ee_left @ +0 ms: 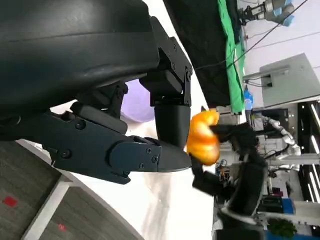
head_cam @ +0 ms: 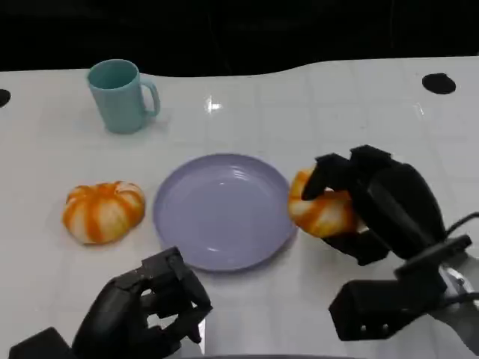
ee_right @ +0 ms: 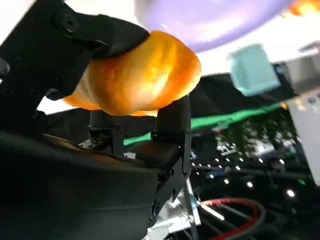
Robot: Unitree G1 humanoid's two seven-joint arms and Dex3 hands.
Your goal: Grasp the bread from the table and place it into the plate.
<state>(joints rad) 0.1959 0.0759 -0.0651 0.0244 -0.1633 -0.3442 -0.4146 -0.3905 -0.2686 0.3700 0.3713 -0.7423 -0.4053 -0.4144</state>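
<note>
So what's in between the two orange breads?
The purple plate sits between the free bread and the bread that the right hand holds, as the head view shows.

No lettering, label, brand, number or sign can be read anywhere here. The teal mug, the lilac plate and both orange-and-white breads, one on the table and one in the right hand, carry plain surfaces. The background clutter in the wrist views is too blurred and small to make out any writing.
</note>
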